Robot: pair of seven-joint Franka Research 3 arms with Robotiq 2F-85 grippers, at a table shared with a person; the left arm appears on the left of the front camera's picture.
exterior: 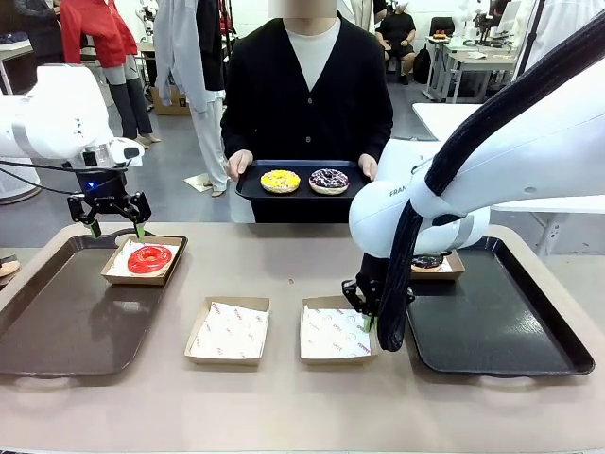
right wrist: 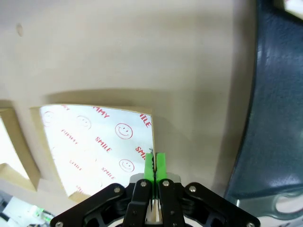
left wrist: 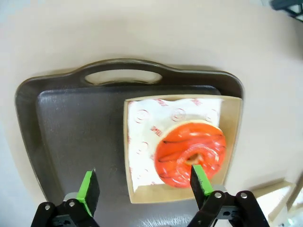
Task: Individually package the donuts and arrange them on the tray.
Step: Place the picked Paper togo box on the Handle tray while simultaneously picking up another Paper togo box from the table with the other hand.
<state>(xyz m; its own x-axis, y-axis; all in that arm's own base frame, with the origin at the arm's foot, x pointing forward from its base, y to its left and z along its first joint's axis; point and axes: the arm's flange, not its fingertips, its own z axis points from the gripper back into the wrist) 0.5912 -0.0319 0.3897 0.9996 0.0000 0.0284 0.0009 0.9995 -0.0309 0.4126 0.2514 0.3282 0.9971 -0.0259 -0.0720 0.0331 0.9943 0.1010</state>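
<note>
Leftmost, the left tool (exterior: pixel 116 229) hangs released, jaws wide and holding nothing. The red donut (exterior: pixel 149 258) lies in its box (exterior: pixel 115 268) directly beneath the pads, on the left tray (exterior: pixel 57 331).

Between the two tools, about midway, the first empty box (exterior: pixel 230 331) sits on the counter (exterior: pixel 284 407). Well beyond both tools, a person holds a black tray (exterior: pixel 253 192) with the yellow donut (exterior: pixel 281 180) and the purple donut (exterior: pixel 329 180).

The second empty box (exterior: pixel 331 336) is at the right tool (exterior: pixel 367 322), which is clenched. In the right wrist view its pads meet on that box's rim and look to be pinching it.

Just behind the right tool, partly hidden by the arm, the chocolate donut (exterior: pixel 427 262) rests in a box on the right tray (exterior: pixel 501 331).

Two donuts look packaged and two are waiting, so the step in hand seems to be readying the second empty box for the next one.

Next, the left tool should move away, its pads already clear of the red donut. The right tool needs a firm pinch on thin card and a level lift, or the box may tip or slip free.
</note>
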